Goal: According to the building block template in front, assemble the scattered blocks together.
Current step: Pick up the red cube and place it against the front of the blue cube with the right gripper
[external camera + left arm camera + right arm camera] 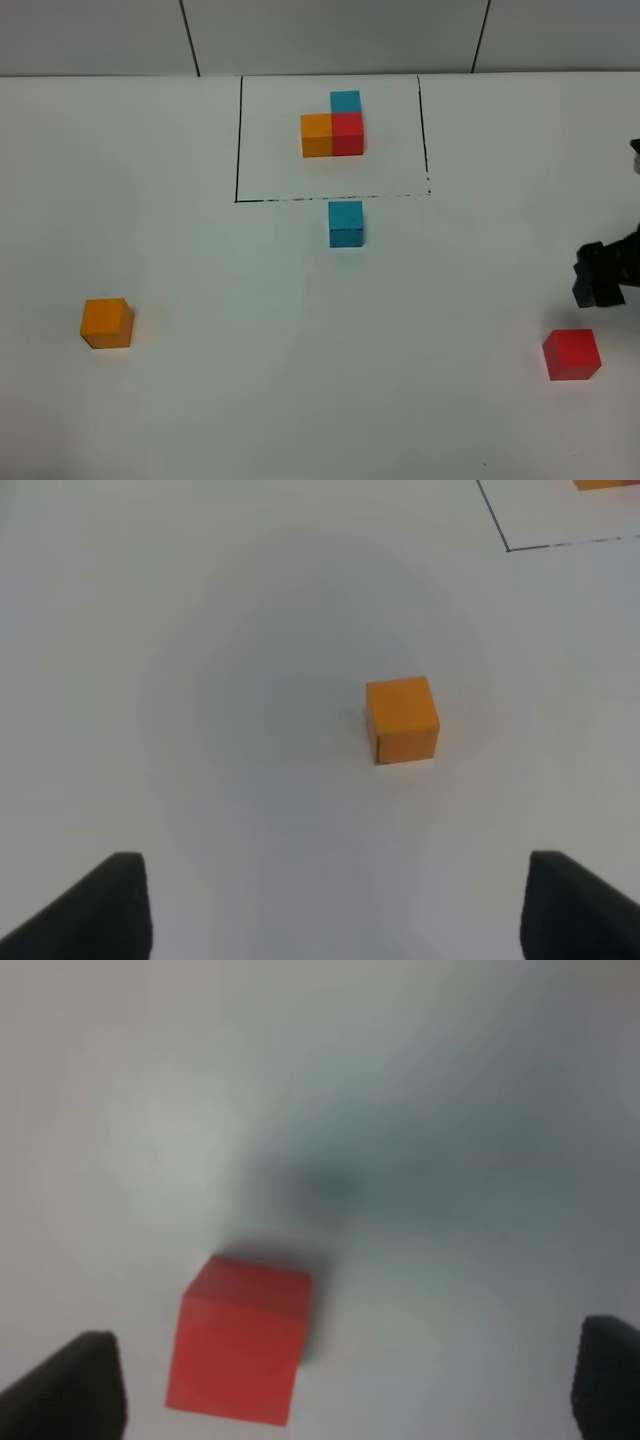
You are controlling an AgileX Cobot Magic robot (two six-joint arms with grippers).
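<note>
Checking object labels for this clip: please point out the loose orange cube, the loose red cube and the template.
loose orange cube (106, 320), exterior high view, top face.
loose red cube (571, 352), exterior high view, top face.
template (333, 128), exterior high view, orange-red seam.

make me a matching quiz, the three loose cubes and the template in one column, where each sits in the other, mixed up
1 loose orange cube
2 loose blue cube
3 loose red cube
4 template cluster

a inside the black frame
b far right in the high view
c just outside the frame's front line
d far left in the high view

Pairs: 1-d, 2-c, 3-b, 4-a
</note>
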